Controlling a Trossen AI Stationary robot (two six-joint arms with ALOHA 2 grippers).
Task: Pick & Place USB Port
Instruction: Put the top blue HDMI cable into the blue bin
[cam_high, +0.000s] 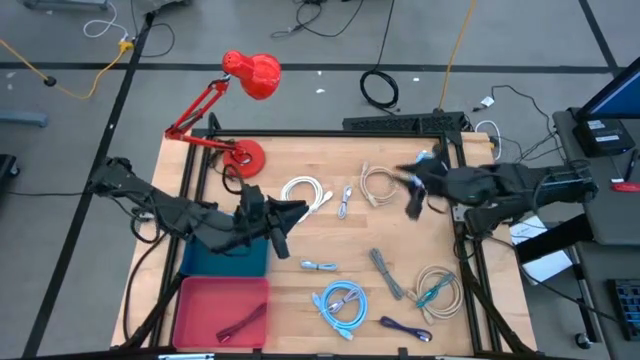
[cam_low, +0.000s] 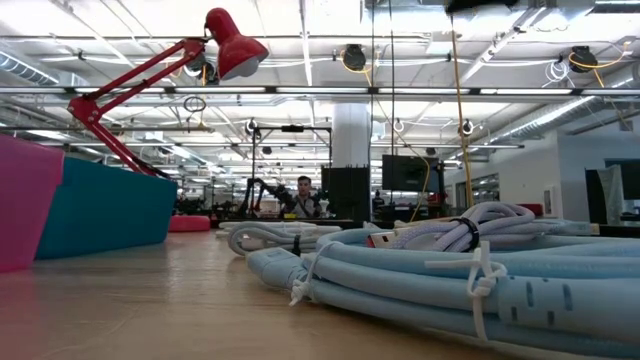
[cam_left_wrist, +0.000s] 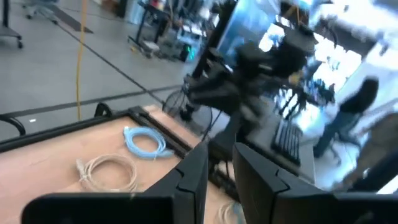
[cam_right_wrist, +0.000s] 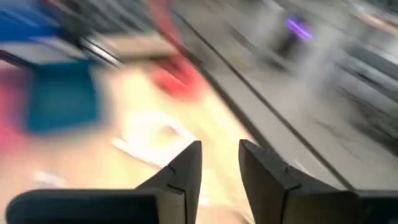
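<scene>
USB cables (cam_high: 340, 300) = light, floppy bundles, most tied in coils w/ hard plugs at the ends. Smooth jackets, prob. a bit slippery. Best hold, I judge: across the tied part of a coil so loops don't spill, not on a plug or one loose strand. Not fragile, but will sag and swing once off the desk (cam_high: 300, 280).

They lie scattered to the right of the teal bin (cam_high: 225, 258). White coil (cam_high: 305, 192) is nearest it, off its far right corner. Beige coil (cam_high: 378, 185) is further right.

Left gripper (cam_high: 283, 218) hangs over the teal bin's right edge. Its fingers (cam_left_wrist: 189, 180) show a narrow gap, nothing in it. White coil is near, not touching.

Right gripper (cam_high: 413, 200) is well right of the teal bin, fingers (cam_right_wrist: 186, 171) slightly apart, empty. Beige coil is just beside it, no contact visible. Can't tell which cable is next.
</scene>
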